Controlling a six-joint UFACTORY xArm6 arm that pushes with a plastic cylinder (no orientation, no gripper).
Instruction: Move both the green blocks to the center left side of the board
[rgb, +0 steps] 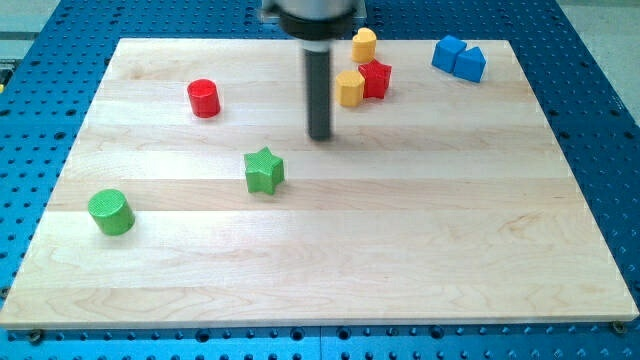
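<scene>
Wooden board (420, 250) on a blue perforated table (600, 90). Block count: 8 in total. By colour: 2 green, 2 red, 2 yellow, 2 blue.

Left to right:

1. Green cylinder (110, 212), nearest the view's left edge, lower-left part of the board, lying a little below mid-height. Stands alone, nothing touching it.
2. Red cylinder (203, 98), upper left, well apart from the green cylinder and from everything else.
3. Green star block (264, 170), left of the board's centre, about mid-height. Well to the right of the green cylinder; not touching any block.
4. My tip (320, 136), end of the dark rod that comes down from the view's top. It sits above and to the right of the green star block, near it but with a clear gap of bare wood between. No gripper is fitted, so there is nothing to open or close, and the rod holds nothing and touches no block.
5. Yellow block (350, 88), just right of the rod, touching the red star block (375, 78) on its right.
6. Second yellow block (364, 43), just above that pair near the top edge; contact with them cannot be judged.
7. Blue blocks (459, 57), top right corner region, well apart from the rest.
</scene>
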